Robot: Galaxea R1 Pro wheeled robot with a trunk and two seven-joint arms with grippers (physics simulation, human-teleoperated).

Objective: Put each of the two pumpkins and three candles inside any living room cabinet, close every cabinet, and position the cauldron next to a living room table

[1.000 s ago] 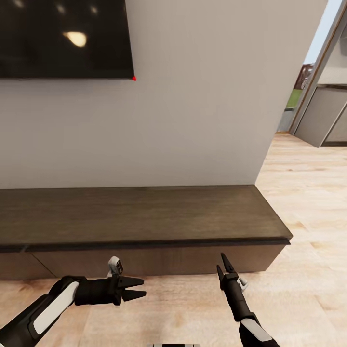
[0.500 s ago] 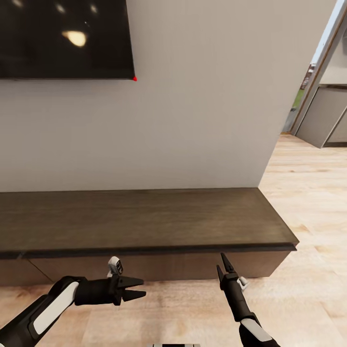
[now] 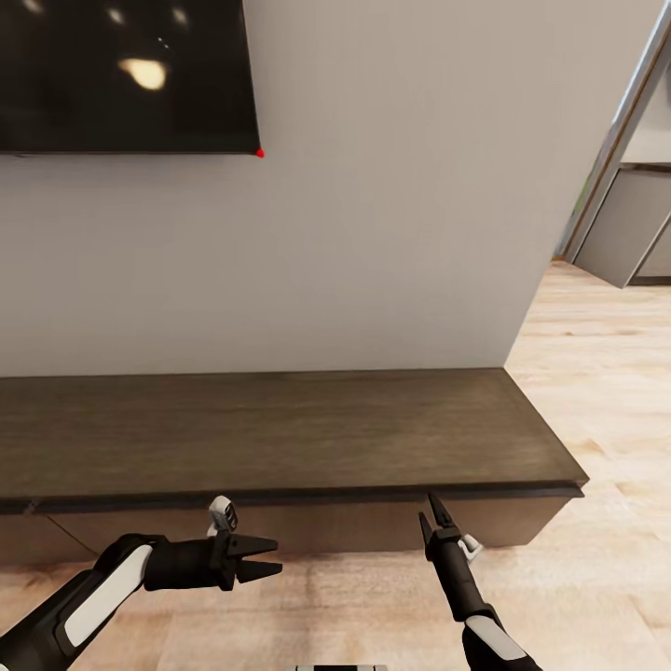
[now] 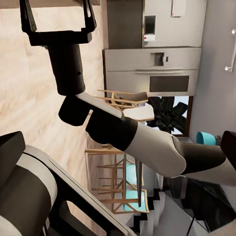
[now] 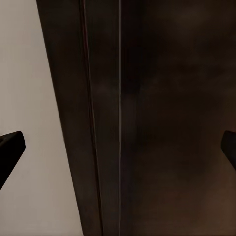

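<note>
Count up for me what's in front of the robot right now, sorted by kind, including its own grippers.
Grippers: 2, the left gripper and the right gripper, both open and holding nothing
Cabinet: 1, the long dark brown cabinet, drawer fronts closed
Screen: 1, a black wall screen
Pumpkins: 0
Candles: 0
Total: 4

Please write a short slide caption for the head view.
Both open hands, left and right, before the closed dark cabinet.
</note>
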